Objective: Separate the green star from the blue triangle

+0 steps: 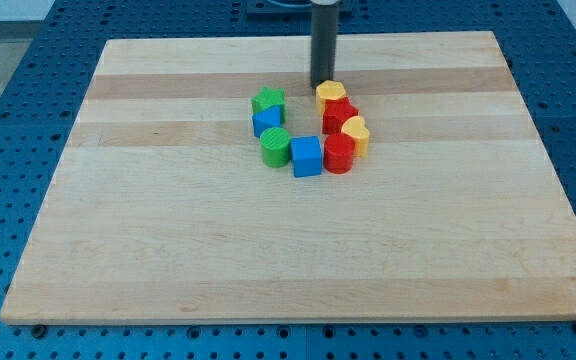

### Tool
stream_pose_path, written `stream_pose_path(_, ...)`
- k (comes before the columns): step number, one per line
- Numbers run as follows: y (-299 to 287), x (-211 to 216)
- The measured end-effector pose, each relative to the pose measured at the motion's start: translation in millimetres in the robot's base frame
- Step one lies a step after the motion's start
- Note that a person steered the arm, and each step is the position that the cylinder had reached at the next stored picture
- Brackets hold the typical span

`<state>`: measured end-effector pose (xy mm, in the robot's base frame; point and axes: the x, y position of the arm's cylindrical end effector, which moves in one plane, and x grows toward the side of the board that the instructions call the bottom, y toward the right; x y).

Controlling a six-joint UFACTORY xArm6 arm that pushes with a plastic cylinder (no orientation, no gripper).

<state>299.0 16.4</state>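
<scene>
My tip (323, 84) holds nothing and rests on the wooden board (168, 250) just beside the yellow block (330, 94), right of the green star block (268, 101), which seems to touch the blue triangle block (266, 122) nearer.

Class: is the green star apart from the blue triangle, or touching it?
Touching: the green star sits directly against the blue triangle, no board showing between them.

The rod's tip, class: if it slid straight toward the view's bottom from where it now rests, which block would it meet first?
My tip sits just above the upper yellow block, so it would probably meet that first; depth is hard to judge. The green star lies off to the view's left.
</scene>
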Motion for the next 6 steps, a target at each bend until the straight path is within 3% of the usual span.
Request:
stream_pose_path(2, -13.4, 34.1)
stream_pose_path(5, -145.7, 47.6)
stream_pose_path(6, -153.6, 70.6)
